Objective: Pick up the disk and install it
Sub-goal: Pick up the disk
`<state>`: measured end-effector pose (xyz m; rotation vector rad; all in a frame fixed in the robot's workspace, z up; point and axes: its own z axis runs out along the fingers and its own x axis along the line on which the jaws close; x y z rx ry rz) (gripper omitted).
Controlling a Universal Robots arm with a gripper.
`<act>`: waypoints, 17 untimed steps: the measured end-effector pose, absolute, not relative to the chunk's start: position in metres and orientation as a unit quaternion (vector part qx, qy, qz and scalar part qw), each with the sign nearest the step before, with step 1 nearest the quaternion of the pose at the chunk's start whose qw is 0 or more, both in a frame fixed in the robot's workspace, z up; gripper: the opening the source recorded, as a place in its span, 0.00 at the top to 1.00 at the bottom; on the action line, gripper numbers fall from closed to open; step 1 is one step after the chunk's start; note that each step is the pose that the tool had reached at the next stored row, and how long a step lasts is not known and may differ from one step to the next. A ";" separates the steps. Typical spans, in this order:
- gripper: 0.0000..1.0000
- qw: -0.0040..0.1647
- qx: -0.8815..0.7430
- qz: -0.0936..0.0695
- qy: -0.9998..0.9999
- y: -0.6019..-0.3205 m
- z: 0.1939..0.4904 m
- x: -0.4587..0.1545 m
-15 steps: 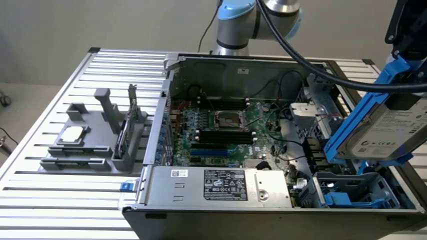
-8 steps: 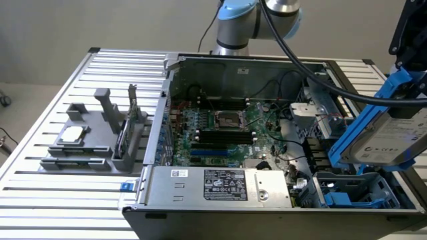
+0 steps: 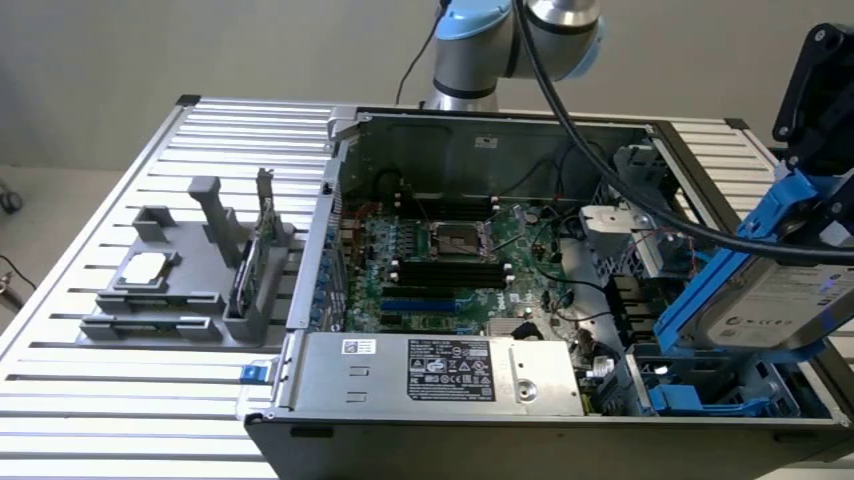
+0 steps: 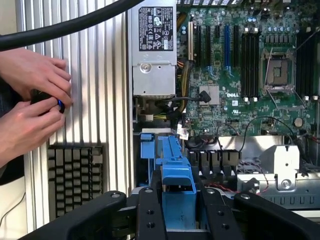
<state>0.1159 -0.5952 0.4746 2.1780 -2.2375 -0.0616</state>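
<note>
The disk (image 3: 771, 305) hangs tilted at the exterior view's right, a silver-grey drive with a white label in a blue carrier (image 3: 801, 195). My gripper (image 3: 809, 180) is shut on the carrier's upper end and holds the disk above the front right corner of the open computer case (image 3: 441, 250). Below it sits the drive bay with blue plastic parts (image 3: 694, 398). In the wrist view the black fingers (image 4: 150, 212) clamp the blue carrier (image 4: 177, 175), with my gripper (image 4: 178, 207) over the bay's blue rail (image 4: 147, 145).
A grey fixture (image 3: 174, 310) on the slatted table holds a small processor chip (image 3: 147, 267) and an upright green card (image 3: 263, 240). The power supply (image 3: 427, 367) lies beside the bay. A person's hands (image 4: 32, 100) and a keyboard (image 4: 75, 175) are next to the case.
</note>
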 end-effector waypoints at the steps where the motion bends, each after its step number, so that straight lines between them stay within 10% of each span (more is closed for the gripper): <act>1: 0.67 0.009 0.697 -0.020 -0.716 -0.595 0.473 0.116; 17: 0.67 0.011 0.697 -0.021 -0.716 -0.595 0.448 0.117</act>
